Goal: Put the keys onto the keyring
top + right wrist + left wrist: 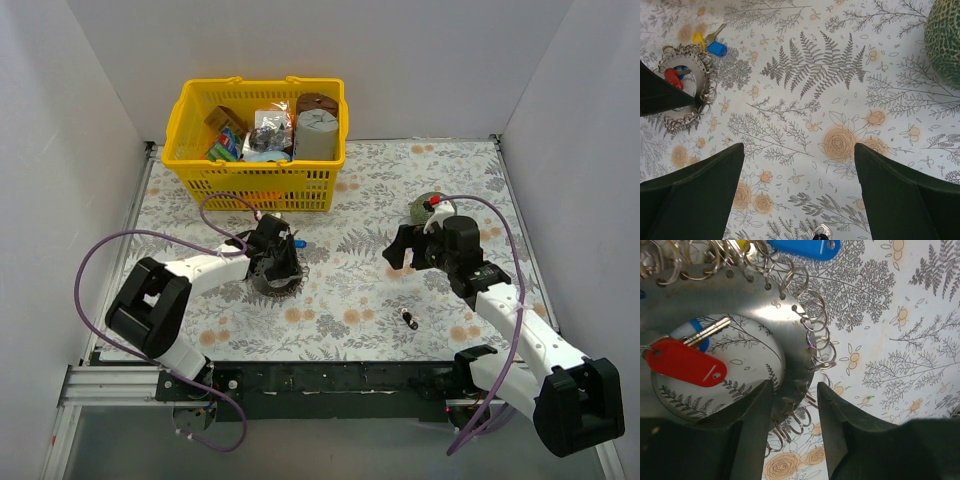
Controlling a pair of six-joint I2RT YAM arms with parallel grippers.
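The keyring (747, 297) is a flat silver ring with many small split rings along its rim; it lies on the floral cloth. A red-headed key (685, 362) lies in its hollow centre, and a blue key (800, 247) and a yellow key (742, 244) lie at its far rim. My left gripper (794, 390) is open, and its fingers straddle the ring's near rim. In the right wrist view the keyring (690, 52) is at far left. My right gripper (797, 190) is wide open and empty above bare cloth. A dark-headed key (408, 319) lies alone, also at the bottom edge of the right wrist view (820, 234).
A yellow basket (190, 150) full of items stands at the back left. A round greenish lump (430, 207) sits behind the right gripper (400, 250) and shows at the top right of the right wrist view (945, 40). White walls enclose the table.
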